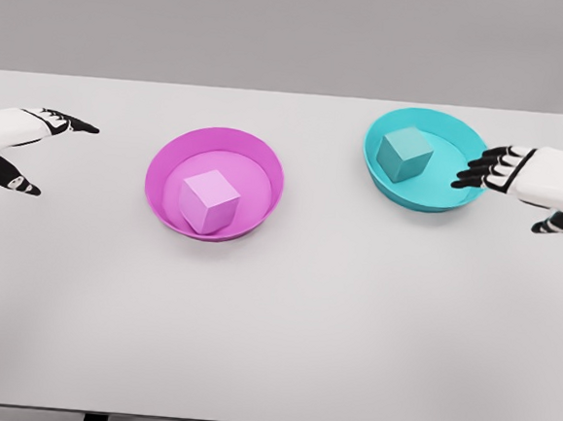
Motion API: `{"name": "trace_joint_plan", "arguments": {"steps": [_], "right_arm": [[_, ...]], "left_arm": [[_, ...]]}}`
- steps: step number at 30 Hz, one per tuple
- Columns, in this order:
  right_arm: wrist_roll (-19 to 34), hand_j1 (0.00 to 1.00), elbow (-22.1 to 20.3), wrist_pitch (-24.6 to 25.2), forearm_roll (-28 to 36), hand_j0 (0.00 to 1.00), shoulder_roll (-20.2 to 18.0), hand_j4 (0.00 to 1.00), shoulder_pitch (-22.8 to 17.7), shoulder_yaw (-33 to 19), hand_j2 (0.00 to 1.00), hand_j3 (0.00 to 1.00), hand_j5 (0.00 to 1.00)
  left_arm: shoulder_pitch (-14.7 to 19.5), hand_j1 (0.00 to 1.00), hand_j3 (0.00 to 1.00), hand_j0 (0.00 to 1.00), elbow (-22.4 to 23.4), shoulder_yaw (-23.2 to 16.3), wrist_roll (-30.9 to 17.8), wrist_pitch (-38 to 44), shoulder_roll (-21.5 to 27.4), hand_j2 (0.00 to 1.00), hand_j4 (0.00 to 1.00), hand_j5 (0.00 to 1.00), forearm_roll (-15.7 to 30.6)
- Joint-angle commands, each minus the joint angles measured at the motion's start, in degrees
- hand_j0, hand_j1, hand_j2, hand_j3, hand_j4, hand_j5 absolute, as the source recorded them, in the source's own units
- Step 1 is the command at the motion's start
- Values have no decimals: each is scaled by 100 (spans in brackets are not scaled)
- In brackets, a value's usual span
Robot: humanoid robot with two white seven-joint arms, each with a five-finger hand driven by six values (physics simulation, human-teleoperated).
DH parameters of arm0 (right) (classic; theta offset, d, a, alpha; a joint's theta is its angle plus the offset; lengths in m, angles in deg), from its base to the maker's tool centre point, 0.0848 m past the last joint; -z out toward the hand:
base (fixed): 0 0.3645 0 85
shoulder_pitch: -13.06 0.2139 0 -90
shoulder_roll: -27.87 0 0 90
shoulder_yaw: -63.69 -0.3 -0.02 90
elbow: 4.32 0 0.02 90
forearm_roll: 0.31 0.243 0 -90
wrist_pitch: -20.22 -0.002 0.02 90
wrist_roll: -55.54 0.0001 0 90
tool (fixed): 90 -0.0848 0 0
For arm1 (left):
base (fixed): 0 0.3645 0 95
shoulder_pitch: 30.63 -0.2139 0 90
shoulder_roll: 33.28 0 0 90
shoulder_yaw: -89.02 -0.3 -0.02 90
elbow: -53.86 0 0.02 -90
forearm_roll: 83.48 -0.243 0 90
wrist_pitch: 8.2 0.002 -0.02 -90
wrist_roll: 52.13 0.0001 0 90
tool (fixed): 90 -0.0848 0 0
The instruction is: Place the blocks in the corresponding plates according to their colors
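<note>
Pink block (209, 201) sits corner-forward inside the pink plate (261, 167); right of it, the teal block (405, 153) sits in the teal plate (448, 126). Both hands, left (19, 141) and right (530, 181), hold their fingers apart, empty.

My left robot hand (18, 146) is cut off at the nine o'clock edge, my right robot hand (532, 186) at three o'clock. Each arm lies outside the frame. The table (271, 346) legs are clipped at six o'clock.
</note>
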Motion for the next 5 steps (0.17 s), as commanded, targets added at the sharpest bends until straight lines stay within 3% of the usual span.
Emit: {"name": "trace_joint_plan", "arguments": {"steps": [1, 5], "right_arm": [[-9, 100, -150, 4, 32, 100, -101, 100, 0, 2, 100, 100, 100], [-9, 100, -168, 4, 32, 100, -101, 100, 0, 2, 100, 100, 100]], "left_arm": [[0, 100, 100, 100, 36, 4, 3, 13, -1, 100, 100, 100, 38], [0, 100, 100, 100, 89, 4, 3, 13, -1, 100, 100, 100, 38]]}}
